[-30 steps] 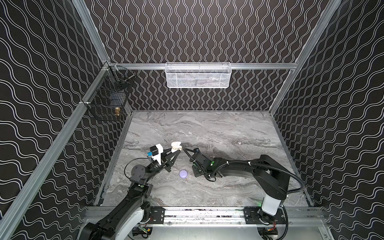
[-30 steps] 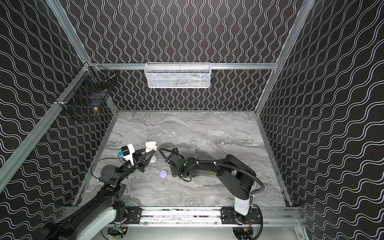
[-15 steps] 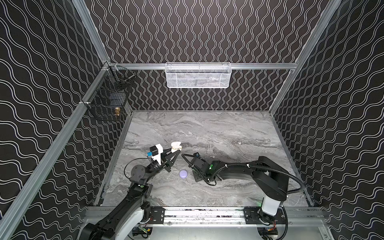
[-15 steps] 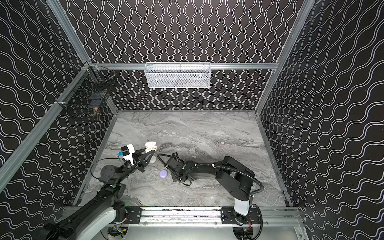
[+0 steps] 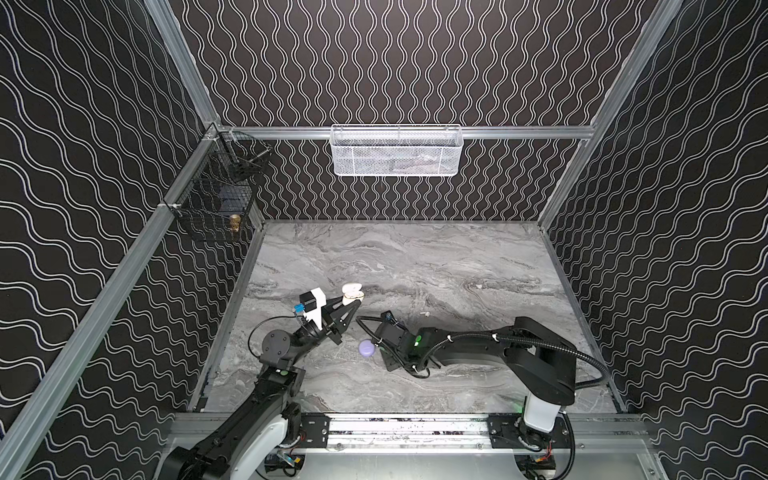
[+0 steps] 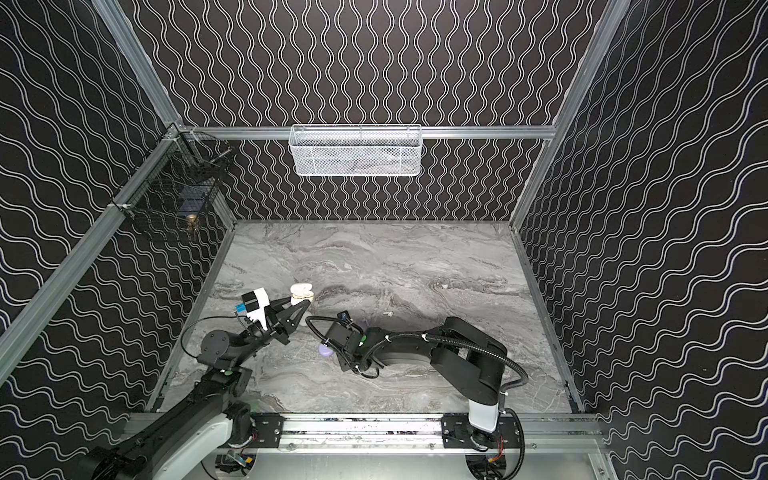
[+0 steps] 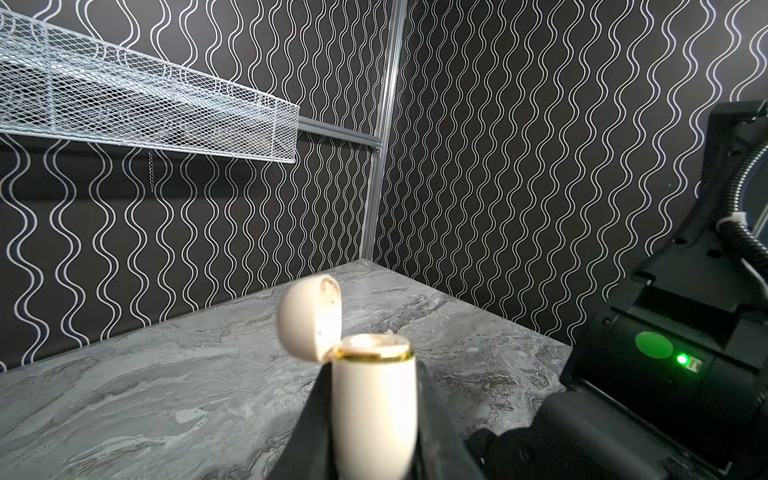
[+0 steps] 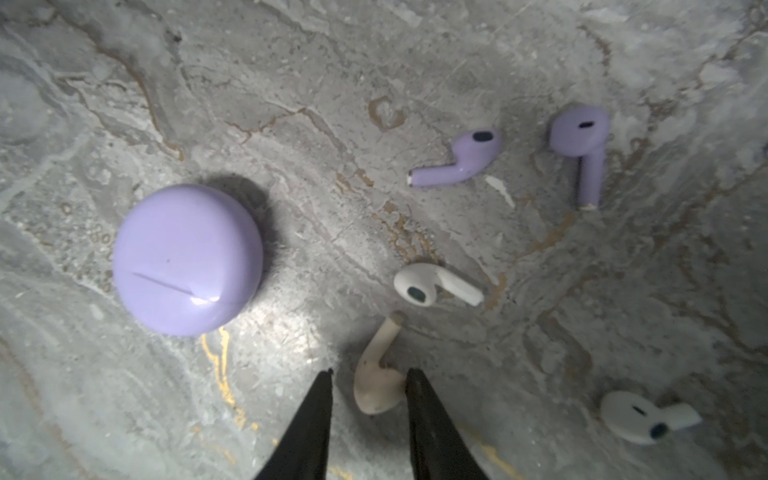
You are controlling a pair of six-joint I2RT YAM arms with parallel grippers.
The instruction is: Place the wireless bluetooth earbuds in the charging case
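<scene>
My left gripper is shut on the cream charging case and holds it upright above the table. The case's lid is flipped open, as both top views show. My right gripper hangs low over the marble, open. A cream earbud lies between its fingers, touching one and apart from the other. Beyond it lie a white earbud, another white one, and two lavender earbuds. The right fingertips are hidden under the wrist in both top views.
A closed lavender case sits on the table beside the right gripper. Two small pale bits lie farther back. A white mesh basket hangs on the back wall, a black wire basket on the left wall.
The right arm's wrist has shifted a little toward the front edge and lower. The left arm and the cream case have stayed put.
</scene>
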